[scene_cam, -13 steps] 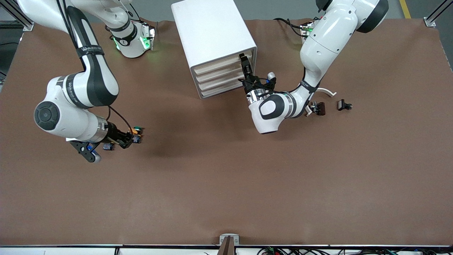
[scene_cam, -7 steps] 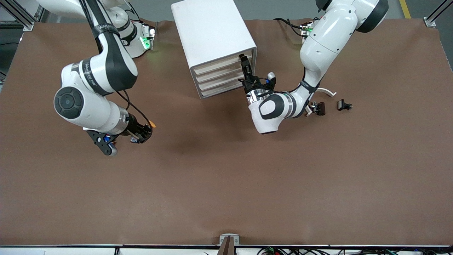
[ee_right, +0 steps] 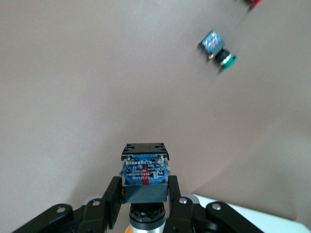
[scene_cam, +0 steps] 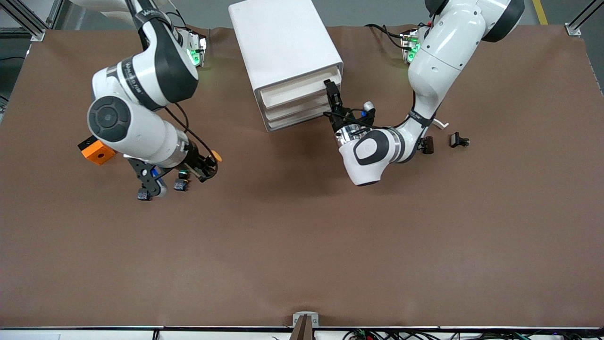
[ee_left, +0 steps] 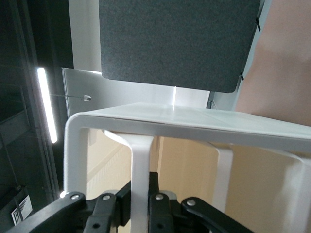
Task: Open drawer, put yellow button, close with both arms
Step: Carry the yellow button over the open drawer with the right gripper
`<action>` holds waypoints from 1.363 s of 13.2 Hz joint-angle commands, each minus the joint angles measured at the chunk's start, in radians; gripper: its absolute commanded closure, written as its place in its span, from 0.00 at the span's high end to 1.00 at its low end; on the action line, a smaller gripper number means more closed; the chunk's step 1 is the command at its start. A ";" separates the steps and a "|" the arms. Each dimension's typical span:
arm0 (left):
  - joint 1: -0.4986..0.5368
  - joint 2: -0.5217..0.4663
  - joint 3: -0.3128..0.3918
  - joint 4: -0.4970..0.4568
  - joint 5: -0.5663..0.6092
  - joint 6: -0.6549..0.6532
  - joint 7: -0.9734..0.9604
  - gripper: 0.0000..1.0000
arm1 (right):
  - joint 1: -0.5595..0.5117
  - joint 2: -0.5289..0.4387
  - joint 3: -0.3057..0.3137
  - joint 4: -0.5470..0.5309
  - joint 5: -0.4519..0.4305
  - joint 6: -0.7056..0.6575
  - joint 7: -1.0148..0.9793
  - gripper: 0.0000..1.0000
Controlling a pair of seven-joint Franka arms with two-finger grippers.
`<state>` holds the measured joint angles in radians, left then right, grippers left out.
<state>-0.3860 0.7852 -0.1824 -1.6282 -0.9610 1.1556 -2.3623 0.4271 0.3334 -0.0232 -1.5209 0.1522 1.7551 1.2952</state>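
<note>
The white cabinet (scene_cam: 283, 42) stands at the robots' side of the table. Its top drawer (scene_cam: 296, 93) is pulled out a little. My left gripper (scene_cam: 329, 89) is shut on the drawer's white handle bar (ee_left: 141, 160), which runs between the fingers (ee_left: 112, 204) in the left wrist view. My right gripper (scene_cam: 208, 164) is shut on the yellow button (ee_right: 144, 172), clamping its black and blue body with the orange-yellow cap (scene_cam: 216, 155) sticking out. It hangs over the bare brown table, toward the right arm's end of the cabinet.
A green-capped button (scene_cam: 181, 182) and another small switch (scene_cam: 143, 193) lie on the table under the right arm. An orange block (scene_cam: 97, 152) sits beside them. Small black parts (scene_cam: 458, 140) and a white curved piece (scene_cam: 441, 123) lie toward the left arm's end.
The right gripper has risen off the table with the yellow button and moved toward the cabinet. The left gripper has drawn the top drawer out slightly.
</note>
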 commanded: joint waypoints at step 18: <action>0.191 0.011 0.011 0.129 0.168 -0.007 -0.029 0.13 | 0.447 0.004 -0.009 0.085 -0.016 -0.108 0.789 0.00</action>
<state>-0.2348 0.7884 -0.1799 -1.5304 -0.8771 1.1840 -2.3866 0.8346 0.3334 -0.0228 -1.4564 0.1514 1.6564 2.0107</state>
